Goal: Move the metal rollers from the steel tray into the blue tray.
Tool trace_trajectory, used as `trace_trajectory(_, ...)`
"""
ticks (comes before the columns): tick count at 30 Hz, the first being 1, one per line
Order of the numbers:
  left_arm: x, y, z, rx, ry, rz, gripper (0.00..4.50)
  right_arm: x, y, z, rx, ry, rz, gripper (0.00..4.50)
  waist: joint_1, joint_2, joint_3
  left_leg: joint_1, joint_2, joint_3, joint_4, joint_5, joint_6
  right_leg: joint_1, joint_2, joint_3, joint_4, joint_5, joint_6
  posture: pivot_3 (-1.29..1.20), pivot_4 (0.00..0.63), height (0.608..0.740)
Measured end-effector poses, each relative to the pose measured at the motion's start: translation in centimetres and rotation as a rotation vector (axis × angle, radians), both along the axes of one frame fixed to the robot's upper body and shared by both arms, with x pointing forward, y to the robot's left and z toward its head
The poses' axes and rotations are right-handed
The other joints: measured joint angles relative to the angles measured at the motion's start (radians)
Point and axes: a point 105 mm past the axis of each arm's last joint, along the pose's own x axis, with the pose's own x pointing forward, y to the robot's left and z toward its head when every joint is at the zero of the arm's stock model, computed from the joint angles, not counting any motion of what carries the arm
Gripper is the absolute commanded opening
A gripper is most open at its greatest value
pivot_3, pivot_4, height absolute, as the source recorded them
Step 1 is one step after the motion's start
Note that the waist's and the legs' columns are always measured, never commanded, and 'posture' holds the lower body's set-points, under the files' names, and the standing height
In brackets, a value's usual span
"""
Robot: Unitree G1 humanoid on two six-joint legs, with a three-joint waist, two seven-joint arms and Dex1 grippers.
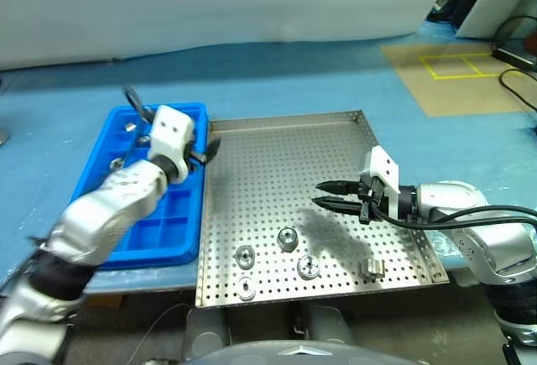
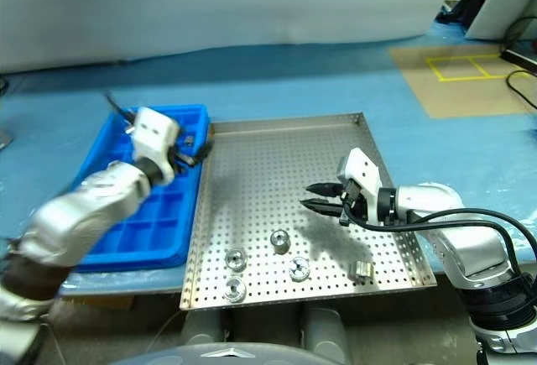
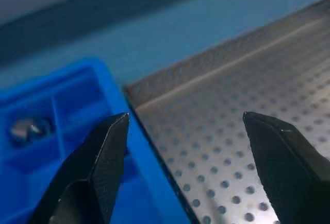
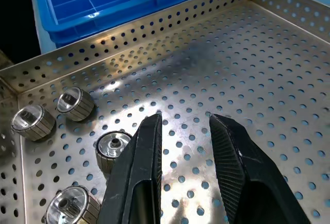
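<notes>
Both jaws gape empty: left gripper (image 3: 180,147) over the blue tray (image 1: 96,247), which holds some metal rollers (image 1: 287,238), right gripper (image 1: 323,195) over the steel tray (image 1: 277,143), five rollers remaining at six o'clock.

Blurred object (image 3: 28,129), perhaps a roller
</notes>
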Motion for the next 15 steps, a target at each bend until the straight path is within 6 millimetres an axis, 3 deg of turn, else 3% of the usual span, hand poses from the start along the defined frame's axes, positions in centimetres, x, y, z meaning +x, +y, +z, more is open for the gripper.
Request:
trace_trajectory(2,2.6,-1.1,0.5,-0.030,-0.045,0.009,3.72,0.4,-0.2,-0.1,-0.002,-0.001,-0.016,1.45,0.000,-0.004,-0.001,-0.004,0.000,-0.001,0.001,0.001,0.000,-0.002,0.000,0.000,0.002,0.001,-0.001,-0.18,0.150,0.740)
trace_trajectory(4,5.8,-0.6,2.0,-0.057,-0.094,0.049,3.72,0.9,0.1,0.6,0.005,-0.039,-0.008,1.45,0.002,-0.004,-0.001,-0.003,-0.001,-0.001,-0.001,0.001,-0.001,-0.002,0.000,0.000,0.002,0.002,-0.002,-0.19,0.150,0.740)
trace_trajectory(6,7.6,0.1,3.2,-0.071,-0.143,0.068,3.72,1.2,0.0,0.8,0.001,-0.052,-0.014,1.45,-0.002,-0.004,-0.001,-0.005,-0.002,-0.001,-0.002,0.001,0.000,-0.002,0.001,0.002,0.001,0.005,-0.009,-0.20,0.150,0.740)
trace_trajectory(10,8.5,0.3,4.5,-0.099,-0.201,0.018,3.72,1.5,-0.2,0.7,0.006,-0.053,-0.037,1.45,-0.006,-0.004,-0.001,-0.004,-0.002,-0.001,-0.003,0.000,0.002,-0.002,0.000,0.003,0.001,0.004,-0.009,-0.22,0.150,0.740)
trace_trajectory(15,8.1,-0.3,5.5,-0.157,-0.226,-0.085,3.72,1.6,-0.3,0.7,0.007,-0.058,-0.054,1.45,-0.002,-0.004,-0.001,-0.004,-0.002,0.000,-0.004,-0.001,0.002,-0.002,-0.001,0.002,0.001,0.003,-0.010,-0.22,0.150,0.740)
